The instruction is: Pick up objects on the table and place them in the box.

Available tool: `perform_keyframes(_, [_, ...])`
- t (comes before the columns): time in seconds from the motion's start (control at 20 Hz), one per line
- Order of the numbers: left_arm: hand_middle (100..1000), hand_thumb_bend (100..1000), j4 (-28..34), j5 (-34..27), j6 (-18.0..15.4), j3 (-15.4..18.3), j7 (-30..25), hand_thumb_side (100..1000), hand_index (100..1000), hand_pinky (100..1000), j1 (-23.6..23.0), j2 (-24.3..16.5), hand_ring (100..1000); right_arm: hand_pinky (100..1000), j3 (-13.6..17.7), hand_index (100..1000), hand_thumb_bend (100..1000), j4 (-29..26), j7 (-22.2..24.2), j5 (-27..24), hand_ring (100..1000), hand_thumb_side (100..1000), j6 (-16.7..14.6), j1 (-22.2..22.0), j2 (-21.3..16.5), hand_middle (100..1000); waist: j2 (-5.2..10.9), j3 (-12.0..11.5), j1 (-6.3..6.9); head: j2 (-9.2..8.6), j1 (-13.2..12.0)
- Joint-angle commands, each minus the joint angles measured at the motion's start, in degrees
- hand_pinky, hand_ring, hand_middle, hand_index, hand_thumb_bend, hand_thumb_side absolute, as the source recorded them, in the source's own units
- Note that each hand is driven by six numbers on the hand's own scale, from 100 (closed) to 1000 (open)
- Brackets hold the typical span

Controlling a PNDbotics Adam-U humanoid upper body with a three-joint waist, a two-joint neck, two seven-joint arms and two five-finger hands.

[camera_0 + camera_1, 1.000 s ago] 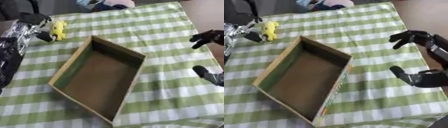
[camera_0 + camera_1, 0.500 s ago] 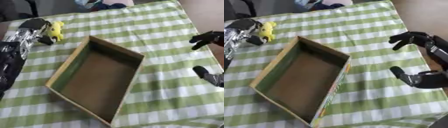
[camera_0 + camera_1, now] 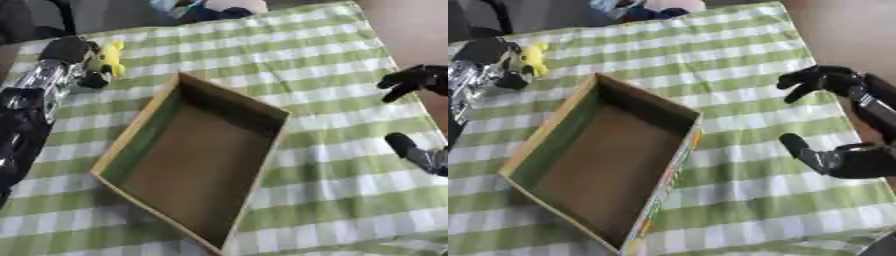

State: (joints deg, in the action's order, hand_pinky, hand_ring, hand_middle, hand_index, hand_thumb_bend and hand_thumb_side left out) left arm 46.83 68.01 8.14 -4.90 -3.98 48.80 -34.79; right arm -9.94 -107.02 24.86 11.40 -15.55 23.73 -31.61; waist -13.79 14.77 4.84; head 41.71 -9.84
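Note:
A small yellow toy lies on the green-checked tablecloth at the far left. My left hand is right against the toy's left side, and part of it shows dark just below the toy. How it stands on the toy is hidden. An open cardboard box sits askew in the middle with nothing inside it. At the right edge my right hand hovers open, its fingers spread well away from the box.
A heap of blue, white and pink things lies at the cloth's far edge. The cloth ends on the right at a brown surface. Bare cloth lies between the box and my right hand.
My left forearm has swung slightly closer to the toy. The toy and box hold their places, and my right hand has barely moved.

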Motion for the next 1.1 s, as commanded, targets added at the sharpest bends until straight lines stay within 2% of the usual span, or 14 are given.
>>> perform_keyframes(0.05, [394, 100, 2.4, -1.0, 0.0, 0.3, 1.3, 505, 546, 623, 0.7, -2.7, 437, 812, 0.4, 906, 241, -0.5, 0.1, -0.4, 719, 286, -0.2, 0.9, -0.9, 782, 1.07, -0.2, -0.29, -0.6, 0.2])
perform_keyframes(0.35, [400, 100, 9.3, -4.4, -2.1, -0.7, -3.7, 503, 553, 635, 0.2, -5.8, 445, 813, 0.5, 907, 238, -0.4, -0.1, -0.3, 719, 286, -0.2, 0.7, -1.1, 783, 1.61, -0.7, -0.33, -0.74, 0.6])
perform_keyframes(0.6, [405, 100, 12.8, -6.2, -1.8, -1.2, -6.4, 507, 557, 646, -0.3, -6.9, 452, 813, 0.5, 908, 234, -0.4, -0.1, -0.2, 720, 286, -0.2, 0.6, -1.1, 783, 1.72, -0.7, -0.33, -0.74, 0.6])
perform_keyframes(0.9, [405, 100, 21.0, -11.2, -6.6, -8.7, -4.4, 511, 557, 647, -0.2, -10.5, 453, 814, 0.4, 908, 231, -0.2, 0.0, -0.3, 720, 286, -0.2, 0.5, -1.2, 783, 2.71, -1.2, -0.32, -0.82, 1.1])
perform_keyframes(1.1, [407, 100, 27.4, -15.1, -10.5, -10.1, -5.5, 519, 557, 649, -0.6, -12.2, 454, 814, 0.2, 908, 226, -0.2, 0.1, -0.3, 720, 287, -0.3, 0.5, -1.2, 783, 3.18, -1.3, -0.26, -0.89, 1.1])
